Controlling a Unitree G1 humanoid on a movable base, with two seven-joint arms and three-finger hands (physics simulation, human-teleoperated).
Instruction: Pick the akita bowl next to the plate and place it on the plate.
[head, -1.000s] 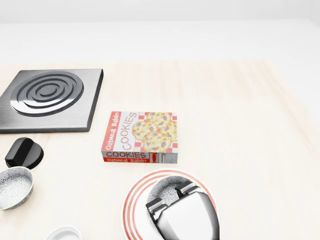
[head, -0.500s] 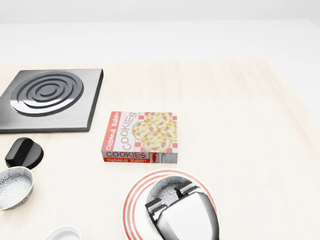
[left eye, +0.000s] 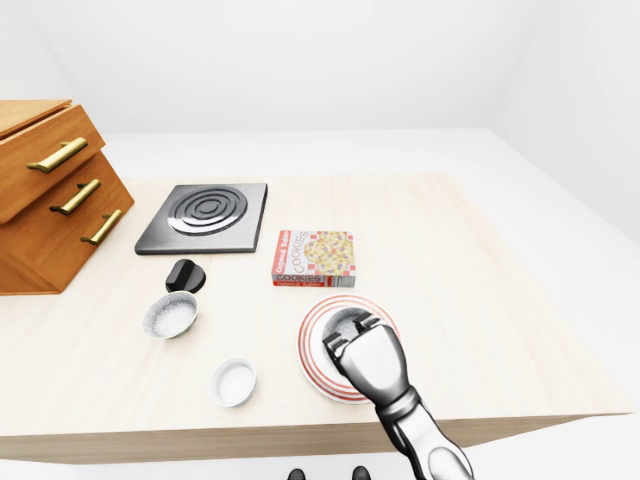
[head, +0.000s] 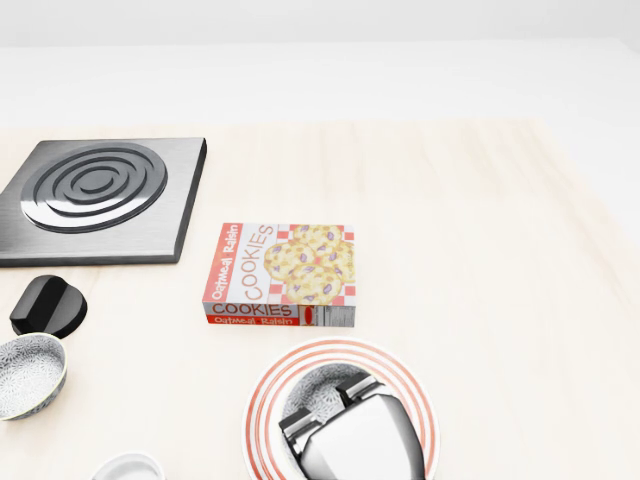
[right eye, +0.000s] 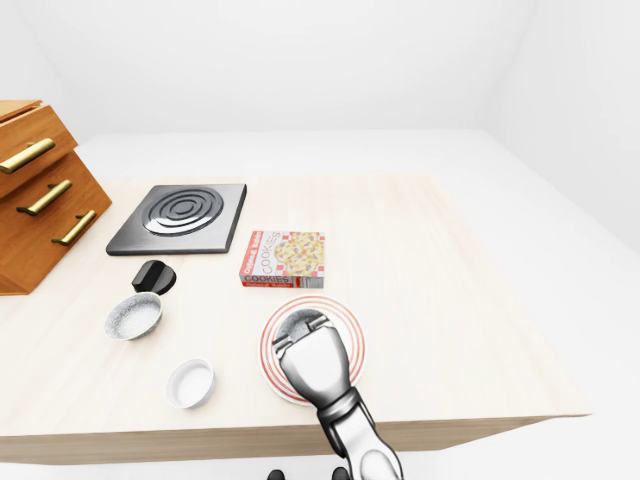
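Observation:
A patterned grey akita bowl (head: 315, 388) sits inside the red-ringed white plate (head: 262, 400) at the bottom middle of the head view. My right hand (head: 327, 402) reaches in from the bottom edge and covers the bowl's near half. Its metal fingers (head: 296, 424) close over the bowl's rim. Whether the bowl rests on the plate or hangs just above it is hidden by the hand. My left hand does not show in any view.
A second patterned bowl (left eye: 169, 314) and a small white bowl (left eye: 233, 381) lie left of the plate. A cookie box (left eye: 313, 258) is just above the plate, with a black knob (left eye: 185, 275), a stove burner (left eye: 205, 215) and a wooden drawer cabinet (left eye: 50, 195) further left.
My right hand and the bowl have shifted slightly down and left within the plate in the head view. Everything else is unmoved.

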